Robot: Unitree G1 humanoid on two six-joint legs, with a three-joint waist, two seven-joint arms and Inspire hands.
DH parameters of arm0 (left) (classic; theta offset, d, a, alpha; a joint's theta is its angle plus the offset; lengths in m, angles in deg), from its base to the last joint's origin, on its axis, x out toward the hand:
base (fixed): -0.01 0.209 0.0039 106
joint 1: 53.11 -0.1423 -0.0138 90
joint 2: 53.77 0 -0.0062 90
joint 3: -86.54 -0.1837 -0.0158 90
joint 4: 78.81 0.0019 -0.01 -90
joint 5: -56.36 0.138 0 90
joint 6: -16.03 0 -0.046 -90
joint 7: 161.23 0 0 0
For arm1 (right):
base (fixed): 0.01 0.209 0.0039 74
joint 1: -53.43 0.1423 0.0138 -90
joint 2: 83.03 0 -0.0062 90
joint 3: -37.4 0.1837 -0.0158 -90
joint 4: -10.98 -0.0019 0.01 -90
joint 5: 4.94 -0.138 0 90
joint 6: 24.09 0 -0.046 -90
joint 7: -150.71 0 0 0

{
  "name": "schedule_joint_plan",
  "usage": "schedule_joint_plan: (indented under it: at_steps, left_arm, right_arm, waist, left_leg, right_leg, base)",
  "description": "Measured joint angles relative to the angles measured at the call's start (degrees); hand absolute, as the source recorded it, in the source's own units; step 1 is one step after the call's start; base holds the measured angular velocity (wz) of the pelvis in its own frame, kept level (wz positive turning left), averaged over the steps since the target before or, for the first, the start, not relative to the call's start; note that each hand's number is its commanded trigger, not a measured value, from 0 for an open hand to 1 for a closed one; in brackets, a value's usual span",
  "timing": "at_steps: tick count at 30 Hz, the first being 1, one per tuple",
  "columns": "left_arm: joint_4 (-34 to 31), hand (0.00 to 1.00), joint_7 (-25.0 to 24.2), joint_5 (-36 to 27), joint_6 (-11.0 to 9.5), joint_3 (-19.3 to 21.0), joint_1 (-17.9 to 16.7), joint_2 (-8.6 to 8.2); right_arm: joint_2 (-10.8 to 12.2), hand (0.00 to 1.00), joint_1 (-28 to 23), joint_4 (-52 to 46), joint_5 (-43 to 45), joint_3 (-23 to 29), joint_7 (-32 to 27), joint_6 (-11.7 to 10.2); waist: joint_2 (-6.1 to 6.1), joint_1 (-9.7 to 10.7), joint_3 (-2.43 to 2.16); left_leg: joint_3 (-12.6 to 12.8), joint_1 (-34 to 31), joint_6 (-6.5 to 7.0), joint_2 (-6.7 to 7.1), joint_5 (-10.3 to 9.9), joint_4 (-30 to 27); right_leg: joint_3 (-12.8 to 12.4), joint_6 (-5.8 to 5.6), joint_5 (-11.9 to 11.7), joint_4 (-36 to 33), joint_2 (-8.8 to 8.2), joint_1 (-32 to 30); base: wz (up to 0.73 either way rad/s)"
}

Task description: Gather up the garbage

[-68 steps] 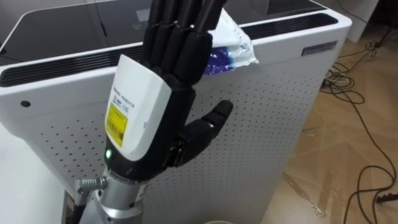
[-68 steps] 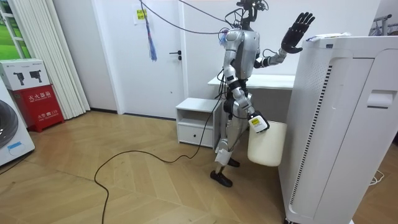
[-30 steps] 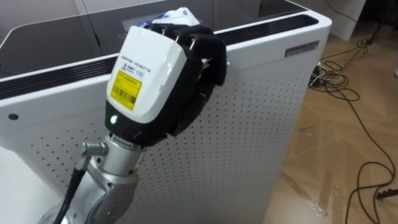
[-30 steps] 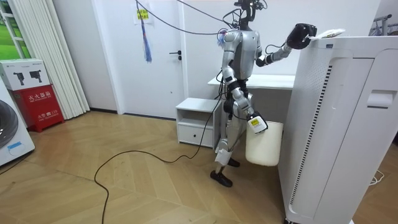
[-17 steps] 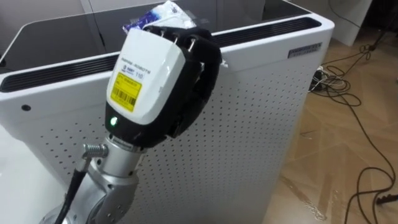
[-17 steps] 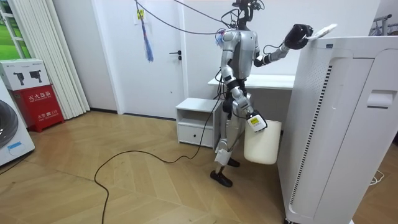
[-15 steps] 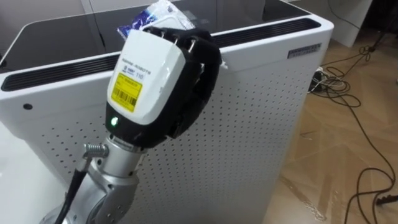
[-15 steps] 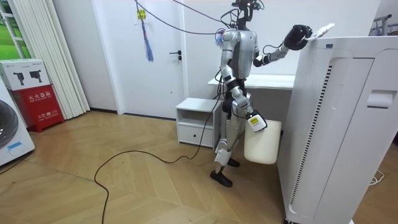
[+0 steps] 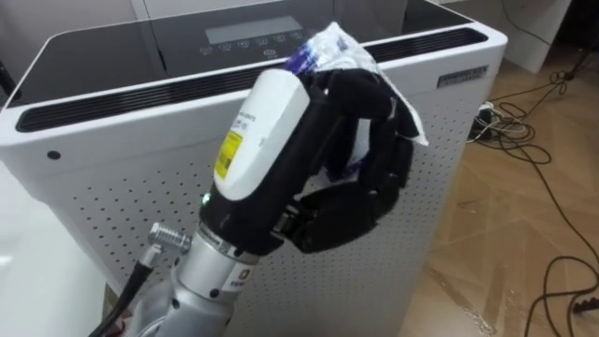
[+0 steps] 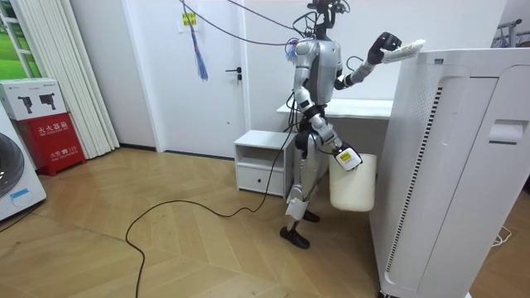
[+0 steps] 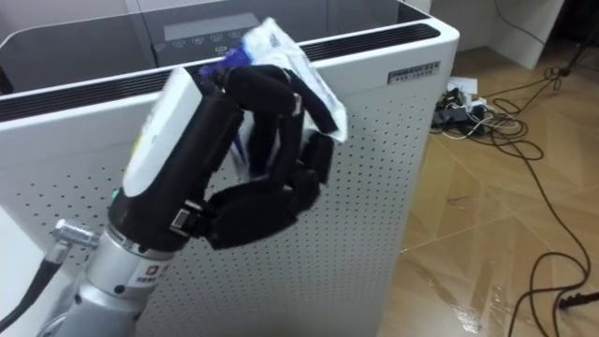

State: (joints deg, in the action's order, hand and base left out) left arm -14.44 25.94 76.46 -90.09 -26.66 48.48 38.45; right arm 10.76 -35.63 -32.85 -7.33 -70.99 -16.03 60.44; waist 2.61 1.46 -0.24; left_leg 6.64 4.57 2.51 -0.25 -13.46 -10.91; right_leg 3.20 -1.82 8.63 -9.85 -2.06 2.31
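1. My left hand [image 9: 271,150] is up in front of the air purifier [image 9: 140,178], fingers and thumb curled tight round one wrapper [image 9: 337,45].
2. The wrapper is thin, crinkly plastic, white with blue-purple print. It's bunched up and sticks out above and to the right of the fingers, level with the purifier's top edge. Can't make out any words on it.
3. The purifier is a big white box. Its front panel is dotted all over with small holes, a long dark slotted vent runs along the top edge, and the lid is dark and glossy with a row of small icons [image 9: 253,37].
4. There's a small grey label [image 9: 463,75] near the front's top corner, with print too small for me to read.
5. One yellow sticker [image 9: 229,154] sits on the hand's smooth white back cover, and I can't read that one either.
6. In the room view my right hand [image 10: 344,157] hangs low by the hip at one plain white bin [image 10: 352,186]. I can't tell its grip from there.
7. Loose dark cables [image 9: 533,140] lie on the wood floor.
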Motion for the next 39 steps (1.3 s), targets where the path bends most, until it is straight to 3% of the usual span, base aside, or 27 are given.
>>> schedule_joint_plan:
  at_steps: [12, 17, 19, 22, 26, 29, 31, 36, 39]
  left_arm:
    - [-2.9, 1.0, -11.9, -13.6, -0.3, 3.1, 0.0, -1.07]
    - [-1.4, 1.0, -12.6, -14.2, -0.6, 4.6, 0.0, -2.25]
    - [2.0, 1.0, -12.6, -14.0, -0.6, 5.0, -0.2, -2.09]
    - [9.5, 1.0, -12.6, -13.8, -0.4, 5.0, -1.2, -1.44]
    - [13.8, 1.0, -12.8, -12.9, -0.6, 2.8, -3.0, -0.29]
    - [16.9, 1.0, -13.1, -11.7, -0.7, 1.9, -3.0, -0.32]
    - [19.2, 1.0, -13.1, -11.5, -2.0, 1.8, -3.0, -0.45]
    - [24.6, 1.0, -13.2, -11.6, -2.0, 1.7, -3.0, -1.03]
    - [28.3, 1.0, -13.2, -11.6, -2.0, 1.8, -3.0, -1.56]
  right_arm:
    - [-1.5, 1.0, 0.8, -4.3, 0.0, -0.4, -0.7, -1.0]
    - [-1.5, 1.0, 2.2, -4.1, -2.4, -0.5, -1.4, -1.0]
    - [-1.4, 1.0, 4.0, -3.7, -3.0, -0.5, -1.5, -1.0]
    - [-1.3, 1.0, 6.5, -0.5, -3.1, -0.5, -2.4, -1.0]
    - [-1.0, 1.0, 11.1, 5.0, -3.1, -0.6, -3.1, -1.0]
    - [-1.0, 1.0, 14.8, 10.1, -3.3, -0.6, -3.5, -1.0]
    - [-1.0, 1.0, 16.4, 11.9, -4.0, -0.6, -4.2, -1.0]
    - [-1.0, 1.0, 18.4, 14.1, -4.3, -0.6, -4.5, -1.0]
    - [-0.4, 1.0, 18.5, 15.1, -4.3, -0.6, -4.6, -1.0]
  waist:
    - [-0.52, -1.7, 0.37]
    - [-1.06, -3.7, 1.06]
    - [-1.54, -4.7, 1.46]
    - [-1.63, -5.0, 1.53]
    - [-1.7, -5.4, 1.65]
    - [-1.74, -6.2, 1.7]
    - [-2.16, -6.4, 1.98]
    - [-2.66, -6.8, 2.52]
    - [-2.66, -6.9, 2.58]
  left_leg:
    - [-0.5, -1.7, -0.02, -0.05, 0.1, -0.4]
    - [-0.7, -3.5, -0.04, -0.08, 0.2, -1.0]
    - [-1.2, -5.7, -0.06, 0.0, 0.4, -1.8]
    - [-2.6, -7.9, -0.01, 0.32, 1.1, -1.9]
    - [-4.0, -11.5, 0.02, 0.8, 2.2, -2.1]
    - [-4.9, -13.3, 0.01, 1.0, 2.5, -2.4]
    - [-5.2, -15.1, -0.06, 1.01, 2.8, -2.9]
    - [-5.6, -19.1, -0.15, 0.95, 2.9, -4.7]
    - [-5.6, -20.3, -0.14, 1.02, 2.9, -4.9]
  right_leg:
    - [0.2, 0.13, -0.1, -0.2, 0.08, -1.4]
    - [0.9, 0.13, -0.1, -1.2, -0.03, -3.4]
    - [1.6, 0.34, -0.2, -1.6, -0.21, -5.1]
    - [3.6, 0.34, -0.2, -2.0, -0.76, -6.7]
    - [5.1, 0.44, -0.3, -3.0, -1.35, -10.1]
    - [5.7, 0.52, -0.3, -3.2, -1.55, -11.5]
    - [6.5, 0.62, -0.4, -3.8, -1.69, -13.0]
    - [7.2, 1.0, -0.6, -4.7, -1.79, -16.5]
    - [7.2, 1.0, -0.6, -5.0, -1.91, -17.6]
  base:
    - [0.02]
    - [0.02]
    - [0.09]
    - [0.28]
    - [0.26]
    - [0.11]
    - [0.14]
    - [0.07]
    - [0.0]
